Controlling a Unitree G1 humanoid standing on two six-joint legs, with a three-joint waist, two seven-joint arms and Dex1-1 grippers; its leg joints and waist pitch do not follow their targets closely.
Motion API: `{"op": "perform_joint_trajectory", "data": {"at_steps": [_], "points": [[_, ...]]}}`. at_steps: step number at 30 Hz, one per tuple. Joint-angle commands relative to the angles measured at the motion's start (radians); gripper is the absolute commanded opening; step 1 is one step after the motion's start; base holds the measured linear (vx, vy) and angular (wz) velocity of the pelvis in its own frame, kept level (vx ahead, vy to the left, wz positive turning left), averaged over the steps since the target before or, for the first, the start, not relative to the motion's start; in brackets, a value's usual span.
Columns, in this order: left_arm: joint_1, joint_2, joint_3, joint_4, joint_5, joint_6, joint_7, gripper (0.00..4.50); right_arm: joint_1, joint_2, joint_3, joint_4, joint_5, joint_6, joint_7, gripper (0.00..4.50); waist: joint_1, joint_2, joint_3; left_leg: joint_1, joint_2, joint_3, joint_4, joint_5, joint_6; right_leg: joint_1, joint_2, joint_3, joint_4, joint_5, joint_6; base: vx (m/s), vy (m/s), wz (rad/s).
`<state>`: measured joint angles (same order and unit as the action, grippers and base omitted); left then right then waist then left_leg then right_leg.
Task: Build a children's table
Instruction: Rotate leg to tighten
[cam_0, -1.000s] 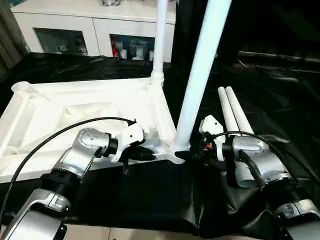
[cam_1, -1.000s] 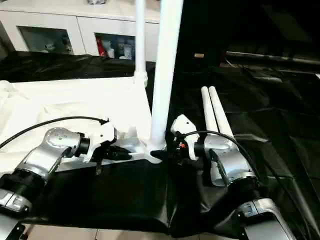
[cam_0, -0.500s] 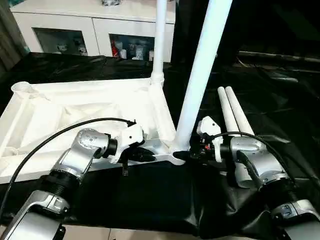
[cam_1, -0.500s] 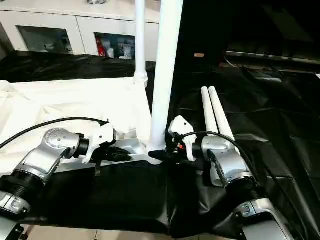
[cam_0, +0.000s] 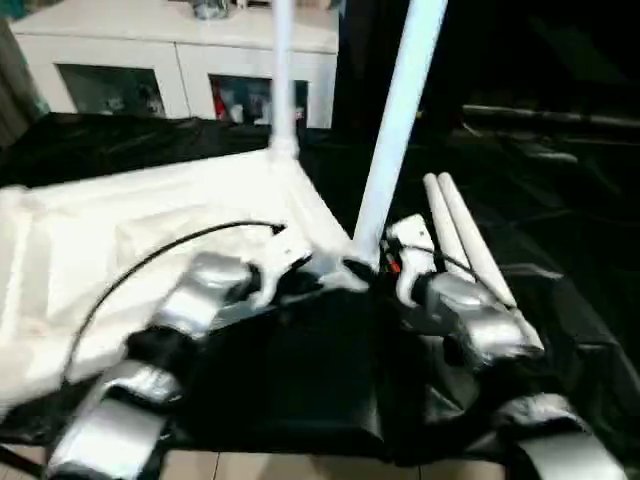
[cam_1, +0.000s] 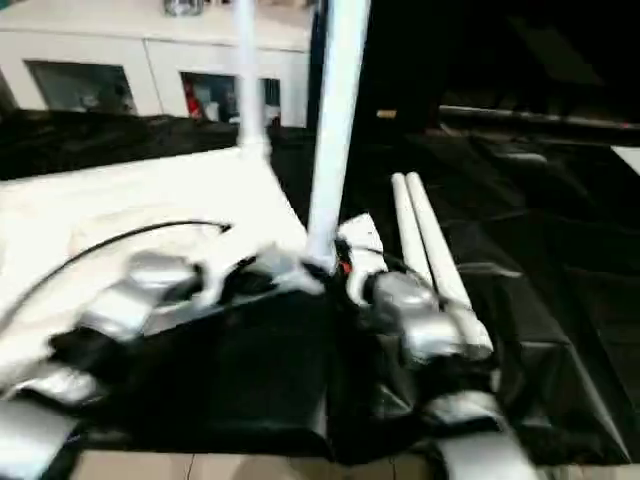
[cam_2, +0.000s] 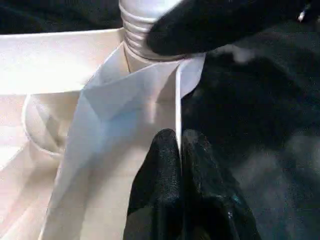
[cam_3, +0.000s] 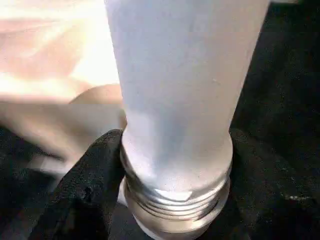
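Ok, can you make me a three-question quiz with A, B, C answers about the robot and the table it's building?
1. Where are the two loose legs?
A. On the cabinet
B. On the black sheet by the right arm
C. On the tabletop

2. How many legs stand up in the tabletop?
A. Two
B. None
C. Four

3. What is the right gripper doing?
A. Resting shut on the cloth
B. Holding a loose leg in the air
C. Closed around the base of the near leg

Answers:
1 B: the head views show them side by side on the black sheet, right of the tabletop.
2 A: the near leg and a far leg rise from two corners.
3 C: the right wrist view shows a black finger on each side of the leg's threaded end.
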<state>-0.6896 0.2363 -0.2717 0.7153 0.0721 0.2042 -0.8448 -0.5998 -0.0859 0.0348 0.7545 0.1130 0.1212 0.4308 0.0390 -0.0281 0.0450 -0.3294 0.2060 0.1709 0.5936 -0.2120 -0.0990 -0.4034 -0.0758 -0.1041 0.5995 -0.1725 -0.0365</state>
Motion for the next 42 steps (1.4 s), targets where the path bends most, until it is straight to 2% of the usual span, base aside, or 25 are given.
{"op": "perform_joint_trajectory", "data": {"at_steps": [1, 4, 5, 7, 9, 12, 13, 14, 15, 17, 22, 23, 27, 33, 42], "points": [[-0.014, -0.042, -0.013, 0.020, 0.015, 0.028, 0.045, 0.00, -0.001, 0.033, -0.008, 0.075, -0.005, 0.024, -0.072, 2.75, 0.001, 0.008, -0.055, -0.006, 0.018, -0.004, -0.072, -0.200, 0.018, 0.049, -0.070, 0.054, -0.096, -0.423, -0.114, 0.000, 0.000, 0.00], [-0.022, -0.054, -0.021, 0.035, 0.025, 0.016, 0.055, 0.00, -0.007, 0.047, 0.022, 0.075, -0.030, -0.007, -0.048, 2.75, 0.003, 0.008, -0.058, -0.011, 0.019, -0.004, -0.071, -0.178, 0.033, 0.053, -0.070, 0.056, -0.088, -0.352, -0.134, 0.000, 0.000, 0.00], [-0.023, -0.054, -0.023, 0.037, 0.027, 0.014, 0.054, 0.00, -0.006, 0.048, 0.032, 0.069, -0.037, -0.015, -0.034, 3.10, 0.002, 0.008, -0.058, -0.013, 0.020, -0.005, -0.072, -0.174, 0.036, 0.054, -0.069, 0.056, -0.085, -0.334, -0.140, 0.000, 0.000, 0.00], [-0.022, -0.047, -0.023, 0.041, 0.029, 0.001, 0.046, 0.00, -0.005, 0.046, 0.024, 0.057, -0.016, -0.019, 0.015, 3.45, 0.003, 0.008, -0.060, -0.014, 0.020, -0.004, -0.071, -0.160, 0.047, 0.057, -0.069, 0.057, -0.078, -0.283, -0.162, 0.000, 0.000, 0.00], [-0.016, -0.026, -0.026, 0.038, 0.028, -0.026, 0.021, 0.00, -0.005, 0.028, 0.019, 0.041, 0.002, -0.019, 0.067, 3.55, 0.003, 0.007, -0.059, -0.014, 0.020, -0.003, -0.071, -0.163, 0.055, 0.059, -0.069, 0.057, -0.079, -0.279, -0.170, 0.000, 0.000, 0.00], [-0.009, -0.006, -0.025, 0.032, 0.027, -0.040, -0.002, 0.00, -0.006, -0.006, 0.038, 0.032, -0.014, -0.038, 0.118, 3.76, 0.004, 0.008, -0.059, -0.016, 0.021, -0.004, -0.071, -0.159, 0.060, 0.061, -0.071, 0.057, -0.079, -0.287, -0.170, 0.000, 0.000, 0.00], [-0.006, 0.003, -0.023, 0.031, 0.026, -0.043, -0.012, 0.00, -0.005, -0.025, 0.049, 0.024, -0.021, -0.049, 0.147, 3.76, 0.004, 0.006, -0.060, -0.015, 0.021, -0.003, -0.069, -0.154, 0.062, 0.061, -0.071, 0.057, -0.078, -0.277, -0.173, 0.000, 0.000, 0.00], [0.007, 0.035, -0.023, 0.022, 0.015, -0.094, -0.073, 0.00, 0.010, -0.083, 0.067, -0.019, -0.010, -0.058, 0.275, 3.76, 0.006, 0.007, -0.060, -0.016, 0.021, -0.003, -0.069, -0.149, 0.069, 0.062, -0.070, 0.057, -0.078, -0.265, -0.176, 0.000, 0.000, 0.00], [0.014, 0.051, -0.024, 0.013, 0.010, -0.092, -0.101, 0.00, 0.018, -0.113, 0.074, -0.043, -0.003, -0.057, 0.335, 3.76, 0.006, 0.006, -0.061, -0.018, 0.020, -0.003, -0.068, -0.145, 0.075, 0.064, -0.069, 0.057, -0.076, -0.254, -0.178, 0.000, 0.000, 0.00], [0.024, 0.072, -0.029, 0.002, 0.004, -0.127, -0.145, 0.00, 0.026, -0.146, 0.080, -0.064, 0.004, -0.057, 0.400, 3.76, 0.006, 0.007, -0.062, -0.020, 0.023, -0.003, -0.067, -0.127, 0.096, 0.065, -0.069, 0.059, -0.069, -0.200, -0.193, 0.000, 0.000, 0.00], [0.072, 0.151, -0.057, -0.082, -0.038, -0.153, -0.342, 0.00, 0.039, -0.236, 0.110, -0.118, 0.012, -0.057, 0.567, 3.76, 0.010, 0.010, -0.061, -0.017, 0.029, -0.001, -0.069, -0.112, 0.095, 0.063, -0.069, 0.060, -0.063, -0.174, -0.223, 0.000, 0.000, 0.00], [0.072, 0.155, -0.059, -0.083, -0.036, -0.152, -0.345, 0.00, 0.039, -0.240, 0.112, -0.119, 0.012, -0.057, 0.572, 3.76, 0.012, 0.011, -0.060, -0.014, 0.031, 0.000, -0.069, -0.119, 0.092, 0.061, -0.069, 0.059, -0.062, -0.176, -0.229, 0.000, 0.000, 0.00], [0.088, 0.185, -0.059, -0.121, -0.065, -0.146, -0.421, 0.00, 0.038, -0.257, 0.121, -0.127, 0.024, -0.054, 0.635, 3.76, 0.022, 0.008, -0.059, -0.013, 0.031, 0.001, -0.070, -0.134, 0.077, 0.062, -0.071, 0.060, -0.065, -0.218, -0.216, 0.000, 0.000, 0.00], [0.094, 0.189, -0.055, -0.138, -0.071, -0.141, -0.427, 0.00, 0.036, -0.242, 0.135, -0.118, 0.019, -0.051, 0.670, 3.76, 0.024, 0.007, -0.059, -0.014, 0.030, 0.000, -0.071, -0.125, 0.065, 0.061, -0.071, 0.061, -0.064, -0.218, -0.210, 0.000, 0.000, 0.00], [0.099, 0.191, -0.057, -0.144, -0.069, -0.134, -0.428, 0.00, 0.042, -0.222, 0.139, -0.119, 0.022, -0.051, 0.693, 3.02, 0.025, 0.007, -0.060, -0.013, 0.031, 0.001, -0.071, -0.115, 0.066, 0.060, -0.070, 0.061, -0.062, -0.209, -0.208, 0.000, 0.000, 0.00]]}}
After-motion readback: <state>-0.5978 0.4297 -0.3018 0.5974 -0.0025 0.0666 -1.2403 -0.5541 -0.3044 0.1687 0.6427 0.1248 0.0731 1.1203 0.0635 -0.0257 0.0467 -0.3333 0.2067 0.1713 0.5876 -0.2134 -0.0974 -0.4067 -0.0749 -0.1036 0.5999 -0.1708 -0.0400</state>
